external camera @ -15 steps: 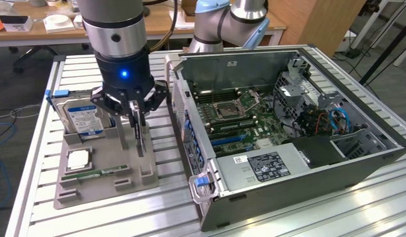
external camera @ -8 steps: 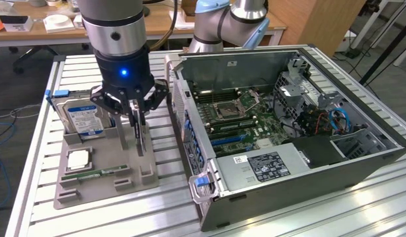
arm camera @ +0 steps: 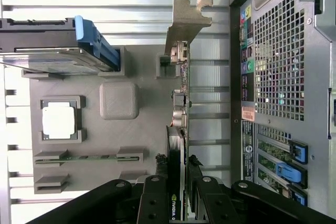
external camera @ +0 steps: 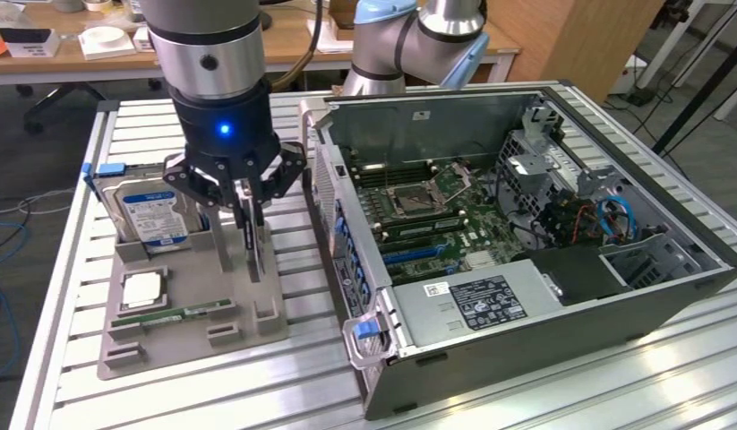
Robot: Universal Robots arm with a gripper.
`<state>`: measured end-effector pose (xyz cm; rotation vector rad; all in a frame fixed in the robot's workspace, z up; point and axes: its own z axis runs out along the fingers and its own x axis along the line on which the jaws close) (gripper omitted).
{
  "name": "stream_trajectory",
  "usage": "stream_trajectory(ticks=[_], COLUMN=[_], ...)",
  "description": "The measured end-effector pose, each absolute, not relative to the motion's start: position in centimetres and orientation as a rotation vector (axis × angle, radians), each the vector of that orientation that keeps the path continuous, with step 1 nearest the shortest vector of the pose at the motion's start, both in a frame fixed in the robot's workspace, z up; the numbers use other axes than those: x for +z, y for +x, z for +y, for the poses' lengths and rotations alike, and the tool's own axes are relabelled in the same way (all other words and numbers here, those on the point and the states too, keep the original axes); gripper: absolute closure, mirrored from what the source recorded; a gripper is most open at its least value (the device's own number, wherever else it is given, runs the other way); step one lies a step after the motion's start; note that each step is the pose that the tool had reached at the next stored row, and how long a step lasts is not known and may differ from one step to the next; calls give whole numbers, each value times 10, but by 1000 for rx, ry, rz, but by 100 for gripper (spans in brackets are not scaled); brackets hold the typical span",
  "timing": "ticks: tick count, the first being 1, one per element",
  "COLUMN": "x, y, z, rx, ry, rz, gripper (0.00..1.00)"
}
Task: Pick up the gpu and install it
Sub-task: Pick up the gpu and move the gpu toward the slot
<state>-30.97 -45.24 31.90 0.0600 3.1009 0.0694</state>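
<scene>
The gpu (external camera: 253,251) is a thin dark card standing on edge over the grey holder tray (external camera: 189,345), at the exterior view's left of the open computer case (external camera: 607,313). My gripper (external camera: 249,208) comes down from above and is shut on the card's upper edge. In the wrist view the gpu (arm camera: 180,103) runs edge-on away from my gripper (arm camera: 177,174), with a black finger pressed against each face. Its silvery bracket (arm camera: 186,19) is at the far end. I cannot tell whether the card has left its slot.
A hard drive (external camera: 153,210) with a blue-white label stands in the tray beside the card. A processor (external camera: 141,289) and a green memory stick (external camera: 177,313) lie in the tray too. The case's motherboard (external camera: 428,215) is exposed. A second arm's base (external camera: 398,45) stands behind the case.
</scene>
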Motion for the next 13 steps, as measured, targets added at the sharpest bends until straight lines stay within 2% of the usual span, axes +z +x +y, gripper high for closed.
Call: stream_trajectory(ticks=[13], x=[321], y=[-310], z=[-452], rx=[69], ry=[63], rz=[3101], gripper=[74])
